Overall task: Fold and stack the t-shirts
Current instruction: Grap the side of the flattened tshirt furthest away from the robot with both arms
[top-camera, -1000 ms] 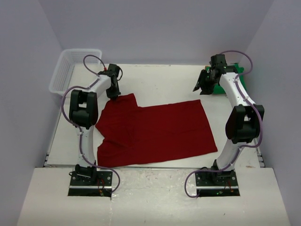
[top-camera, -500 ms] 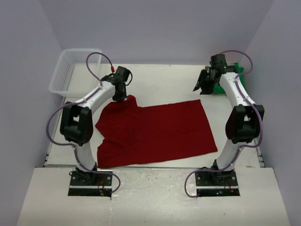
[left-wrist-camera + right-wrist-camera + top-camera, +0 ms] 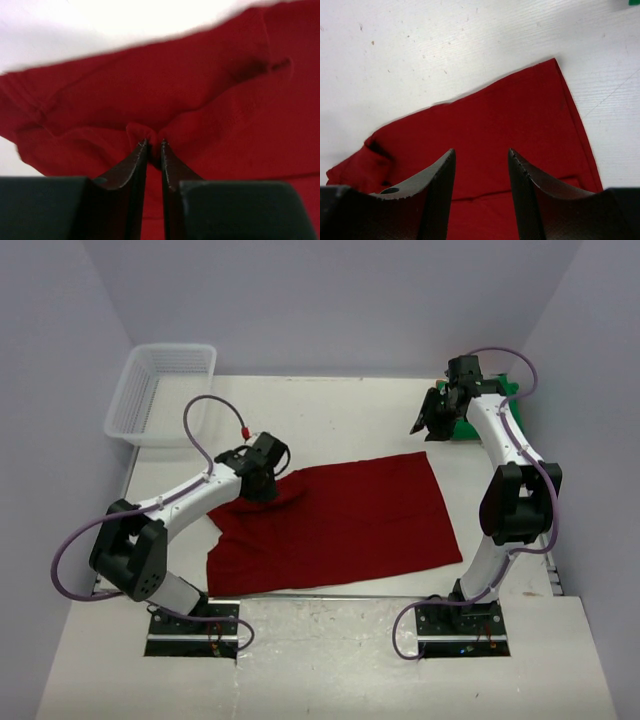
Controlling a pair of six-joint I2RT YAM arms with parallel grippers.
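Dark red t-shirt (image 3: 345, 525): long axis left-right, hem right. Left jaws pinch its fold; right jaws apart, empty.

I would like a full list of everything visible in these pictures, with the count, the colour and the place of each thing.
dark red t-shirt: one, dark red, spread over the middle of the table, far left corner bunched
green t-shirt: one, bright green, far right, mostly hidden
basket: one, white mesh, far left corner
left gripper: one, black, shut on a fold of the dark red t-shirt
right gripper: one, black, open, holding nothing, above the far right
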